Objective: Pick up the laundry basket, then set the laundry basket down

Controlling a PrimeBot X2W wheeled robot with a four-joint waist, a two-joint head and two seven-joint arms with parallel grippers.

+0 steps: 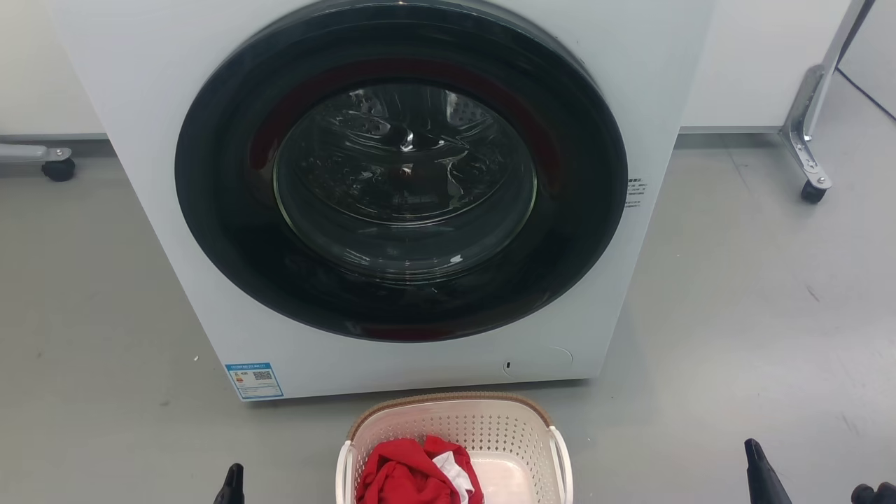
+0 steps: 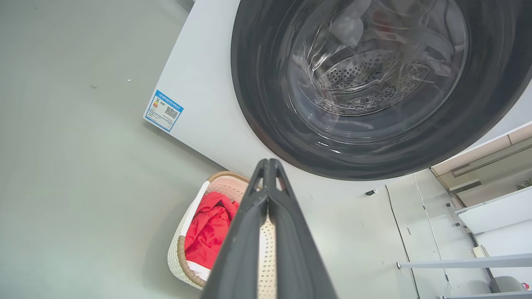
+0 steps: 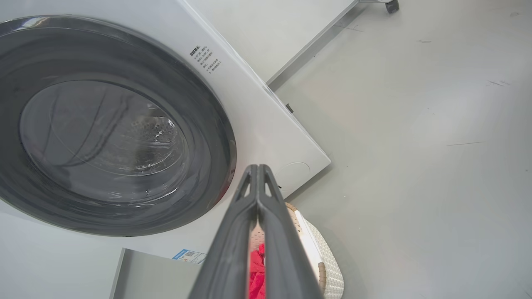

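Dark fingers of my left gripper (image 2: pixel 269 165) were pressed together on nothing, well left of the laundry basket (image 1: pixel 448 400). It sat on the grey floor (image 1: pixel 735 315) just before the washing machine (image 1: pixel 147 105), with what looked like a red cloth (image 1: pixel 399 476) heaped inside. My right gripper (image 3: pixel 257 169), well off its other side, was closed likewise. I judged that lifting one side first would tilt it and spill the cloth.

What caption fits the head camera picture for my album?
Laundry basket with red clothes sits before the washing machine.
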